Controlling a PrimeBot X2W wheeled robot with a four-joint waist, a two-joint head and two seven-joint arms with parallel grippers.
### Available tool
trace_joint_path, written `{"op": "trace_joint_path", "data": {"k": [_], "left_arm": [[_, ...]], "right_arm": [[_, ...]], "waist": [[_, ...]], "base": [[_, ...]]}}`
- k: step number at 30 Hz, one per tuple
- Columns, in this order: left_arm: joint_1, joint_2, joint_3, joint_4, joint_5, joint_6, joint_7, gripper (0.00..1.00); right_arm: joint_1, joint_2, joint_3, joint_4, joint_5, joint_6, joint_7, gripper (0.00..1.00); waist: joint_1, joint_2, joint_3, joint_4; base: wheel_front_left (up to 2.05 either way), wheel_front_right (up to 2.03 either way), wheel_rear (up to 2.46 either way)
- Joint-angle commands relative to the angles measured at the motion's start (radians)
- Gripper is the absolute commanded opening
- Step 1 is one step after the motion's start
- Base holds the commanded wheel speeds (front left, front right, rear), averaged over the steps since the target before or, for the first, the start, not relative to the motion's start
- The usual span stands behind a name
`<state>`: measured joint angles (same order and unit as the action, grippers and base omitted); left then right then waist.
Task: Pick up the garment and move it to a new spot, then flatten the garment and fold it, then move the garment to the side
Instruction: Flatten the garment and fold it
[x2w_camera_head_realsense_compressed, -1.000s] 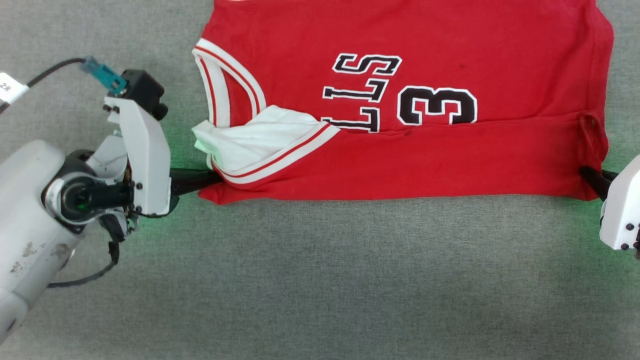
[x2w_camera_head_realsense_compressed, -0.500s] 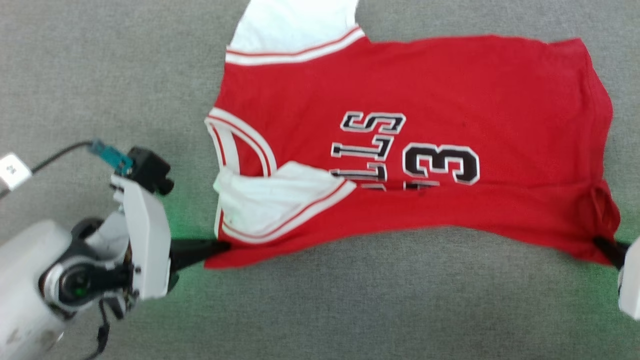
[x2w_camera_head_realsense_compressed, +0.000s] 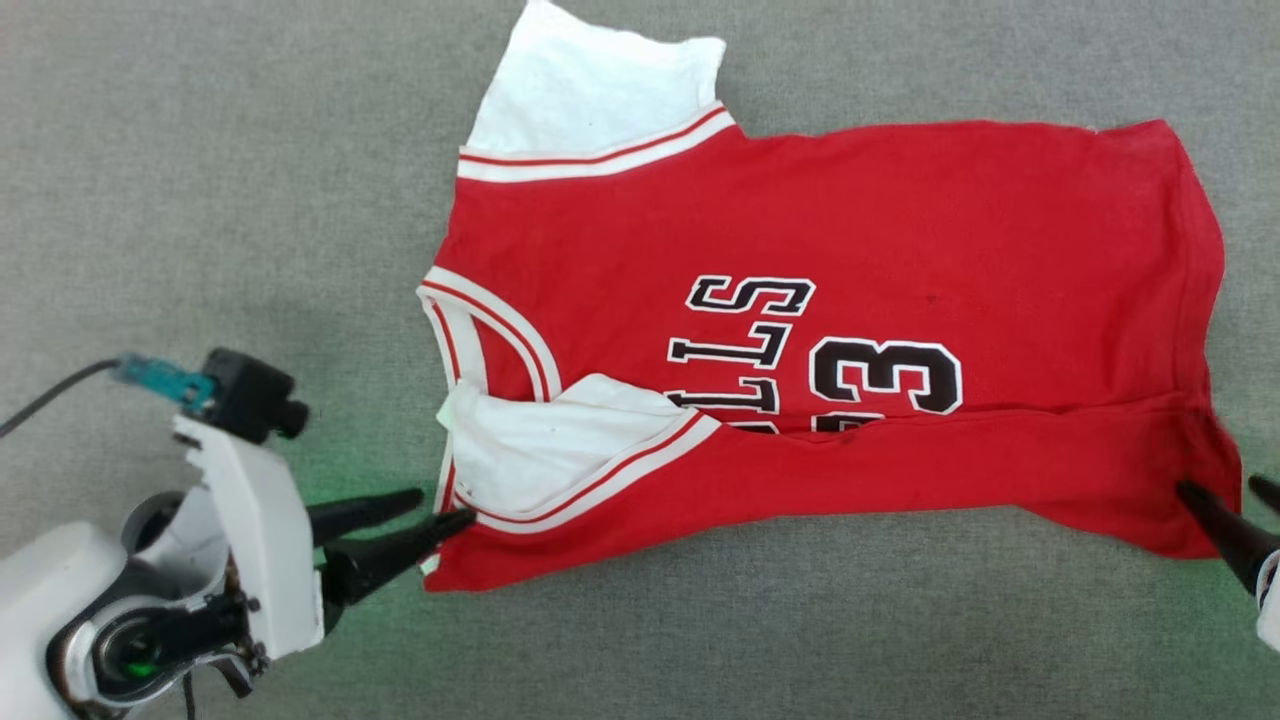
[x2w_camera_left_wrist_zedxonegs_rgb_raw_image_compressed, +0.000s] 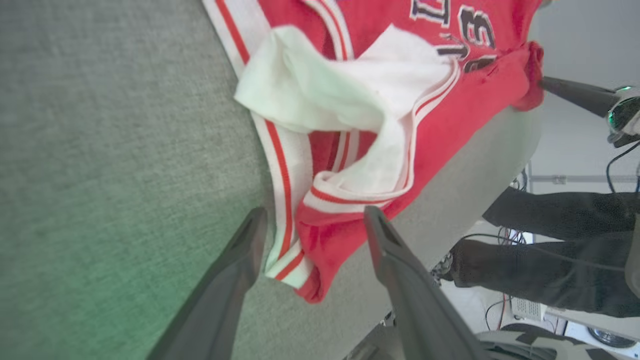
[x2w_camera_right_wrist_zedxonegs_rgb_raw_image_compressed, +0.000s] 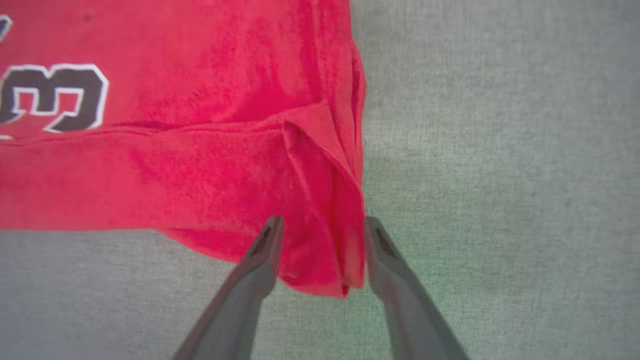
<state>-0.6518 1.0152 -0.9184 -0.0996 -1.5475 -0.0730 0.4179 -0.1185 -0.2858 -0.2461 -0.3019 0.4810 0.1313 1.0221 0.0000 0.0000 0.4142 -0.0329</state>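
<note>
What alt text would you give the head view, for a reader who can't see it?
A red jersey T-shirt with white sleeves lies on a grey cloth-covered surface, its near edge folded up over part of the chest print. The left gripper, jaws open, is at its collar-end near corner; the right gripper, also open, is at the hem-end corner.

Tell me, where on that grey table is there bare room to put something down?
Bare: the wide grey strip along the near edge of the jersey, between the left pincer and right pincer, and the stretch left of its collar. Crowded: the jersey's two near corners, where both pincers stand open astride the cloth.
</note>
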Motion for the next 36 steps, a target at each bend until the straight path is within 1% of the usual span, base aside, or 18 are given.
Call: {"op": "trace_joint_path", "data": {"k": [1, 4, 7, 11, 12, 14, 17, 18, 21, 23, 24, 26, 28, 33, 36], "left_arm": [[0.026, 0.005, 0.014, -0.002, -0.004, 0.010, -0.037, 1.00], [0.069, -0.001, 0.043, -0.007, 0.002, 0.021, -0.146, 1.00], [0.113, -0.018, 0.063, 0.006, 0.035, 0.028, -0.270, 1.00], [0.168, -0.063, 0.095, 0.053, 0.082, 0.041, -0.453, 1.00], [0.177, -0.076, 0.105, 0.074, 0.099, 0.051, -0.500, 1.00], [0.195, -0.110, 0.116, 0.108, 0.122, 0.062, -0.582, 1.00], [0.187, -0.158, 0.166, 0.163, 0.178, 0.064, -0.664, 1.00], [0.184, -0.176, 0.192, 0.186, 0.196, 0.066, -0.674, 1.00], [0.148, -0.224, 0.289, 0.232, 0.255, 0.042, -0.682, 1.00], [0.120, -0.237, 0.346, 0.260, 0.308, 0.027, -0.683, 1.00], [0.102, -0.242, 0.361, 0.272, 0.329, 0.018, -0.682, 1.00], [0.040, -0.224, 0.360, 0.298, 0.390, 0.009, -0.682, 1.00], [-0.044, -0.219, 0.356, 0.326, 0.417, -0.003, -0.653, 1.00], [-0.279, -0.183, 0.324, 0.431, 0.510, -0.032, -0.540, 1.00], [-0.412, -0.185, 0.288, 0.505, 0.556, -0.044, -0.460, 1.00]], "right_arm": [[-0.014, -0.002, -0.001, -0.010, -0.004, -0.001, -0.025, 1.00], [-0.030, -0.001, 0.010, -0.019, -0.014, -0.001, -0.109, 1.00], [-0.046, 0.002, 0.034, -0.009, -0.042, -0.001, -0.230, 1.00], [-0.076, 0.017, 0.088, 0.033, -0.093, -0.001, -0.443, 1.00], [-0.082, 0.019, 0.107, 0.045, -0.105, -0.001, -0.502, 1.00], [-0.099, 0.036, 0.132, 0.078, -0.129, -0.001, -0.620, 1.00], [-0.122, 0.056, 0.144, 0.133, -0.167, -0.001, -0.787, 1.00], [-0.130, 0.069, 0.149, 0.149, -0.178, -0.001, -0.837, 1.00], [-0.155, 0.100, 0.152, 0.183, -0.239, -0.001, -0.961, 1.00], [-0.173, 0.140, 0.145, 0.202, -0.265, -0.001, -1.030, 1.00], [-0.182, 0.150, 0.146, 0.209, -0.282, -0.001, -1.055, 1.00], [-0.194, 0.181, 0.144, 0.224, -0.291, -0.001, -1.098, 1.00], [-0.200, 0.201, 0.155, 0.233, -0.296, -0.001, -1.127, 1.00], [-0.198, 0.230, 0.197, 0.245, -0.291, -0.001, -1.174, 1.00], [-0.181, 0.235, 0.220, 0.253, -0.278, -0.001, -1.192, 1.00]], "waist": [[0.0000, 0.0000, -0.012, 0.002], [0.0000, 0.0000, -0.026, 0.011], [0.0000, 0.0000, -0.037, 0.025], [0.0000, 0.0000, -0.044, 0.041], [0.0000, 0.0000, -0.044, 0.044], [0.0000, 0.0000, -0.044, 0.048], [0.0000, 0.0000, -0.039, 0.051], [0.0000, 0.0000, -0.035, 0.049], [0.0000, 0.0000, -0.021, 0.035], [0.0000, 0.0000, -0.010, 0.016], [0.0000, 0.0000, -0.003, 0.004], [0.0000, 0.0000, 0.011, -0.024], [0.0000, 0.0000, 0.028, -0.057], [0.0000, 0.0000, 0.085, -0.164], [0.0000, 0.0000, 0.118, -0.225]], "base": [[0.00, 0.00, 0.00], [0.00, 0.00, 0.00], [0.00, 0.00, 0.00], [0.00, 0.00, 0.00], [0.00, 0.00, 0.00], [0.00, 0.00, 0.00], [0.00, 0.00, 0.00], [0.00, 0.00, 0.00], [0.00, 0.00, 0.00], [0.00, 0.00, 0.00], [0.00, 0.00, 0.00], [0.00, 0.00, 0.00], [0.00, 0.00, 0.00], [0.00, 0.00, 0.00], [0.00, 0.00, 0.00]]}}
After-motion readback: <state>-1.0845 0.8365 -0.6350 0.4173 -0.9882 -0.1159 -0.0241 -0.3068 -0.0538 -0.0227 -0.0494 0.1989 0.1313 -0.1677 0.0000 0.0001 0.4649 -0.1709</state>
